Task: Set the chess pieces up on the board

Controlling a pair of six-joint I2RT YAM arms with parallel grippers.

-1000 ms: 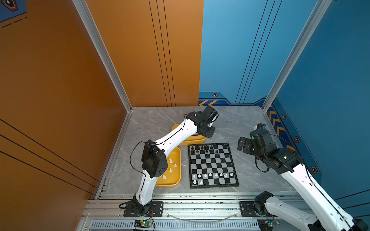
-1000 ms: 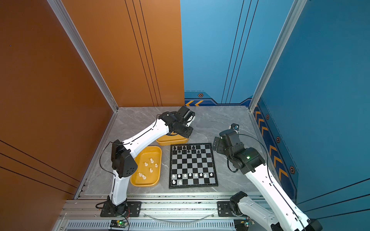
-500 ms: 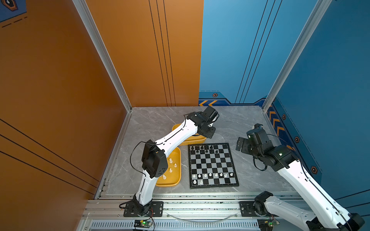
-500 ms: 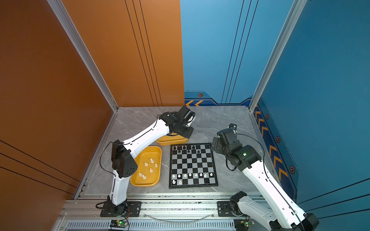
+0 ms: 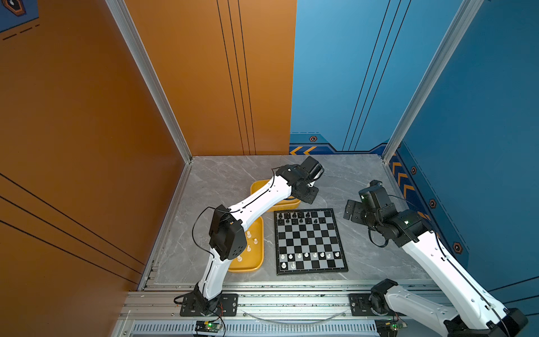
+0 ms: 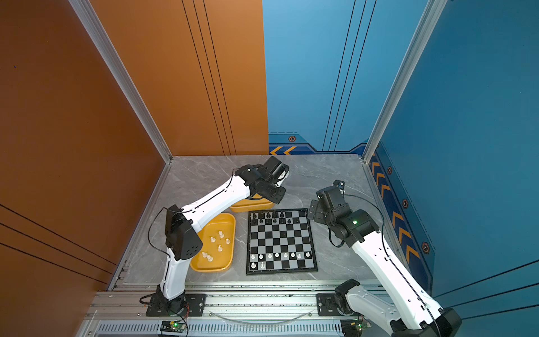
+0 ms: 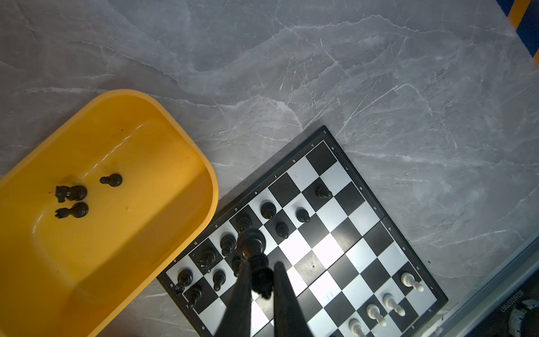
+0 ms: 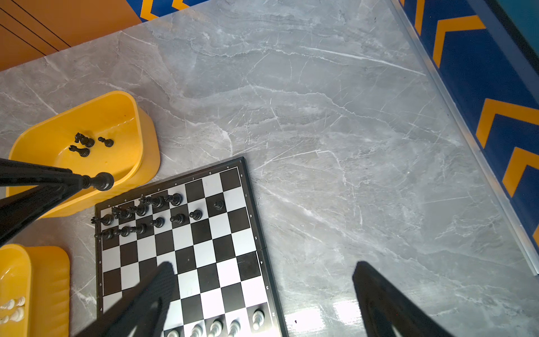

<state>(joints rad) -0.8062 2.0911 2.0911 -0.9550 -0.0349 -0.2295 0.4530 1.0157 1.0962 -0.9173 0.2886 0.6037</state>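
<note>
Near yellow tray (image 6: 224, 262) and far yellow tray (image 6: 248, 207) sit apart on the grey marble tabletop (image 6: 335, 163) — orange wall (image 6: 87, 116) alongside.

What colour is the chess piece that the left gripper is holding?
Black. The held chess piece shows best in the left wrist view.

Board (image 5: 309, 242) bears black chessmen (image 5: 294, 216) far, white chessmen (image 5: 306, 256) near; black chessman (image 7: 252, 244) gripped above.

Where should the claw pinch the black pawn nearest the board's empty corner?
Probably its thin neck, straight from above: the pawn stands upright, with empty squares ahead and behind but another pawn beside it. Close front to back.
</note>
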